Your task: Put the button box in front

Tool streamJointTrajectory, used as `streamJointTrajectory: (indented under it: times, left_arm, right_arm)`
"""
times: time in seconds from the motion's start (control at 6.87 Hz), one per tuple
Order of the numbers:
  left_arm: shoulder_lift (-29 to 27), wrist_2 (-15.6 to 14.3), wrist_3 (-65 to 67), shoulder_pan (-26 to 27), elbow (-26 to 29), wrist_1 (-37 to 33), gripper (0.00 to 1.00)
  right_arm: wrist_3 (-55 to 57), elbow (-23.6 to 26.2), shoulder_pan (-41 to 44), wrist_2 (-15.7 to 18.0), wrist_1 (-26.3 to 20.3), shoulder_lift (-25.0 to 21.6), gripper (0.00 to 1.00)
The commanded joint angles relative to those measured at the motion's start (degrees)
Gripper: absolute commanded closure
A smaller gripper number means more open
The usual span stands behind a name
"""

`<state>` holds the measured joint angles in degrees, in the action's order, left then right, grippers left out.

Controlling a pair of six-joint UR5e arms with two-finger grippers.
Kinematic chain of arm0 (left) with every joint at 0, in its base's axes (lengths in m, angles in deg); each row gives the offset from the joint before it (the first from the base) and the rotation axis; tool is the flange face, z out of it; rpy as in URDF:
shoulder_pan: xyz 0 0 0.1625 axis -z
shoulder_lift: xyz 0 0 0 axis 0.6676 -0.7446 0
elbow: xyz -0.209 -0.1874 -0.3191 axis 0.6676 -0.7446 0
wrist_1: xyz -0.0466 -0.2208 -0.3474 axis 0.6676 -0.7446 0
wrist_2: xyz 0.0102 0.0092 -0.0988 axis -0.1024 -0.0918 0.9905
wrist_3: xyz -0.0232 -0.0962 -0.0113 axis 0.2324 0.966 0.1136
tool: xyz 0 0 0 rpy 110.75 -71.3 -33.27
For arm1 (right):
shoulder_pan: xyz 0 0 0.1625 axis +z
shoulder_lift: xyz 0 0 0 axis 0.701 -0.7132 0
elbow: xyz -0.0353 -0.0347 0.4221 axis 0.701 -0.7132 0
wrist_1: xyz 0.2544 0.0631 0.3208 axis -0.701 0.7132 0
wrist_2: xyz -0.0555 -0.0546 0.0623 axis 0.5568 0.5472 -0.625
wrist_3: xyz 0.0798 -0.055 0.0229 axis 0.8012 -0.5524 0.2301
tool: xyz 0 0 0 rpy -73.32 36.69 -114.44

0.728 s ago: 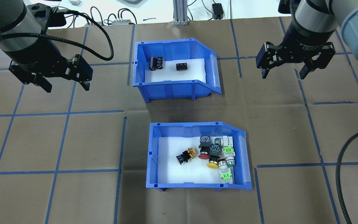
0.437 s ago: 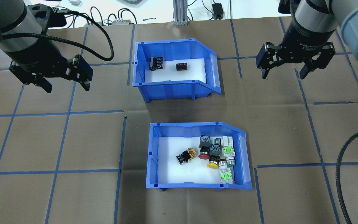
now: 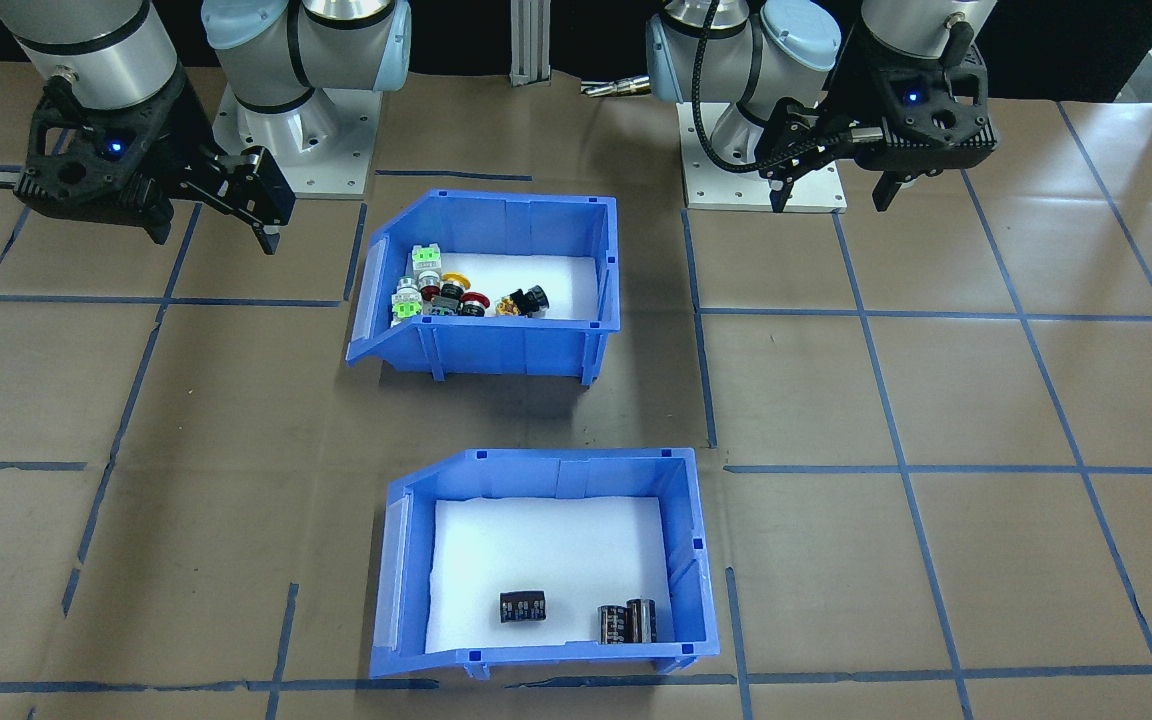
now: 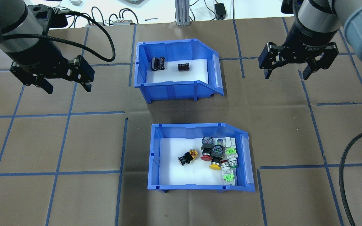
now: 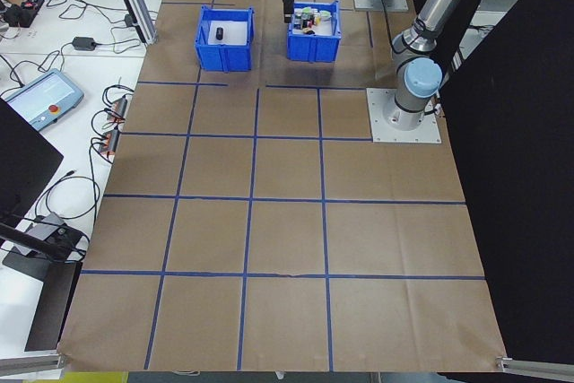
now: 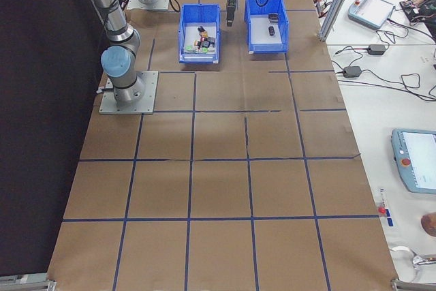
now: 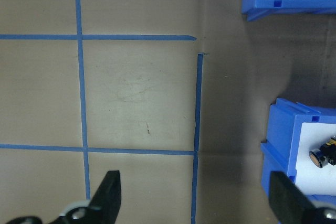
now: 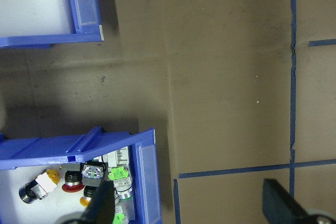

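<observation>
Both tools, my left tool (image 4: pixel 66 85) and right tool (image 4: pixel 286 74), hang spread and empty above the table (image 4: pixel 294 131); the button box (image 4: pixel 156 157) sits nearest me, behind the other blue bin (image 4: pixel 174 89).

Button box (image 7: pixel 302 150) cut by frame edge (left wrist view)

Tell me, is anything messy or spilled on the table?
Nothing is spilled. The button box and the other blue bin both sit upright. The buttons are just heaped toward the sloped-lip end, with one black button lying apart.
</observation>
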<state>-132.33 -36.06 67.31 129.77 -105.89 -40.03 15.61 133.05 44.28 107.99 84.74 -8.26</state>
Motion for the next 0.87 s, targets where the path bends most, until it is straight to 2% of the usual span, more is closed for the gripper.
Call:
streamJointTrajectory:
  times: [0.0, 0.44, 0.73]
  left_arm:
    - [0.07, 0.49, 0.38, 0.0, -0.06, 0.07, 0.01]
    - [0.25, 0.49, 1.6, 0.53, -0.06, 0.07, 0.01]
    - [2.7, 4.43, 26.34, 0.97, -5.04, -0.36, 0.0]
  right_arm:
    - [-0.37, -0.09, -0.01, 0.04, -0.06, 0.15, 0.0]
    - [-4.64, -0.09, -0.01, -0.67, -0.15, 0.15, 0.0]
    - [-6.61, -1.31, -0.36, -0.75, 0.64, 2.25, 0.0]
